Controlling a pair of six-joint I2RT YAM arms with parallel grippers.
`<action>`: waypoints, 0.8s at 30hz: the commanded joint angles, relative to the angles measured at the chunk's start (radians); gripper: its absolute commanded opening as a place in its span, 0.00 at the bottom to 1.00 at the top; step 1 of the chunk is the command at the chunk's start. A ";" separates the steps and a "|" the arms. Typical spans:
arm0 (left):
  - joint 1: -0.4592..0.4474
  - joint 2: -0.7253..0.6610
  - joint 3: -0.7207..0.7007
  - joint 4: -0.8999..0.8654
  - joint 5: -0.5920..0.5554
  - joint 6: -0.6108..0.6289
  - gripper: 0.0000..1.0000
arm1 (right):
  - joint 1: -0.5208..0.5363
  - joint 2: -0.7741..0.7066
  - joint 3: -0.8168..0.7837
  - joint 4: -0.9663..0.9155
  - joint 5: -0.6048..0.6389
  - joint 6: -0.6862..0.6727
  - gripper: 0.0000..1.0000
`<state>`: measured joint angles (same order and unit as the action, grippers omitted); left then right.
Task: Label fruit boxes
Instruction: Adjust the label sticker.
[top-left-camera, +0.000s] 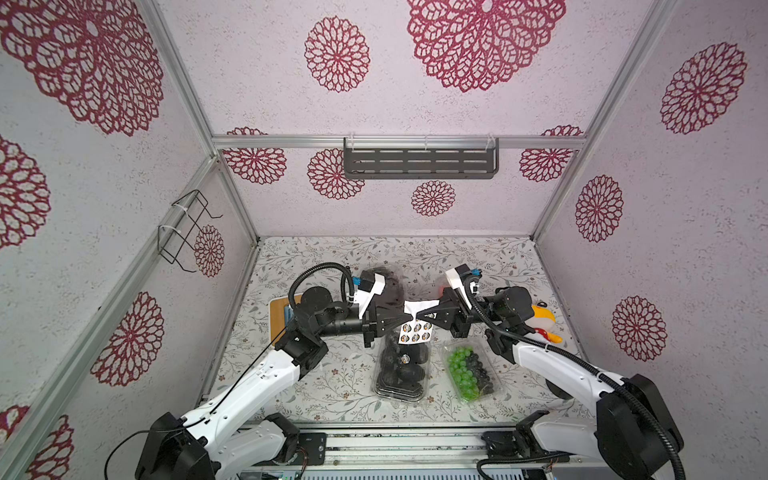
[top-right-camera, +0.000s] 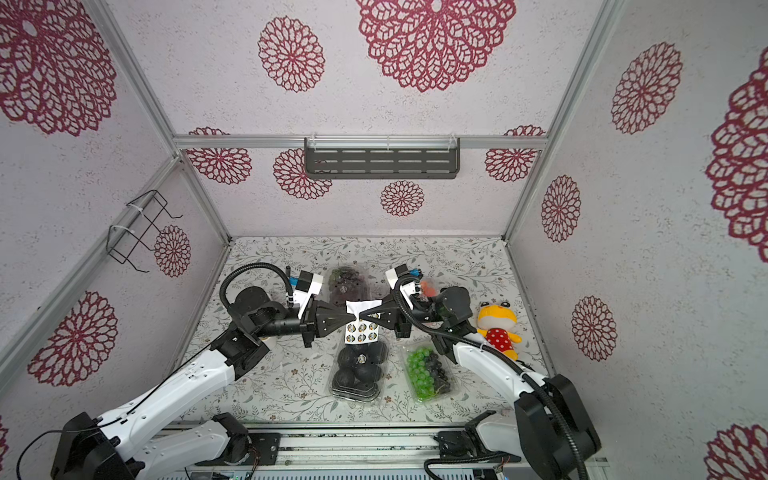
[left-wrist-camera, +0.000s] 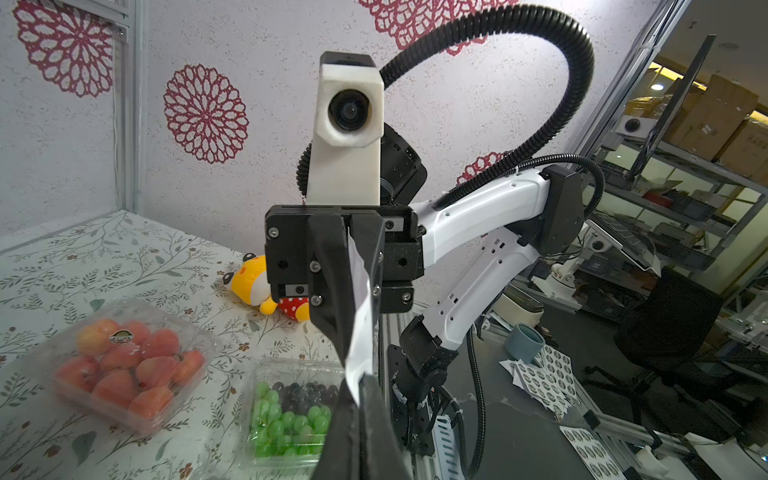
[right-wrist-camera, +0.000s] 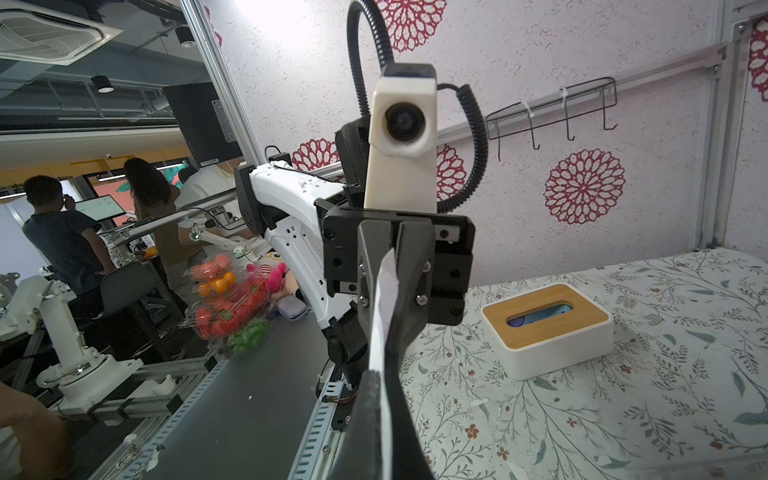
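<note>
**Above mid-table: both grippers pinch the sheet**

Nearest, the black-fruit box (top-left-camera: 401, 374) and, to its right, the green-grape box (top-left-camera: 471, 372) lie on the table (top-left-camera: 332, 386). The first carries a round sticker (top-left-camera: 404, 359); the second shows none. Just behind and above them, the left gripper (top-left-camera: 409, 321) and right gripper (top-left-camera: 419, 318) meet tip to tip, each clamped tight on the sheet (top-left-camera: 415, 332). Farthest, the purple-grape box (top-right-camera: 347, 282) and peach box (left-wrist-camera: 129, 365) seem labelled. A sticker is probably being peeled. The next move is to free one and press it onto the green-grape lid.
</note>
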<state>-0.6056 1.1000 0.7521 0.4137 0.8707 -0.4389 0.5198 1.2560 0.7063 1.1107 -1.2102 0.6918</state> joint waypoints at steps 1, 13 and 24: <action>-0.013 0.013 0.015 0.028 0.006 0.004 0.00 | 0.007 -0.008 0.000 0.074 -0.022 0.011 0.00; -0.031 0.033 0.022 0.028 0.008 -0.016 0.00 | 0.007 -0.004 0.019 -0.048 0.008 -0.081 0.00; -0.034 0.029 0.016 0.045 -0.012 -0.018 0.00 | 0.007 -0.037 0.020 -0.157 0.027 -0.165 0.00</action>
<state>-0.6239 1.1366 0.7563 0.4286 0.8669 -0.4572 0.5186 1.2415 0.7063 0.9810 -1.1931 0.5953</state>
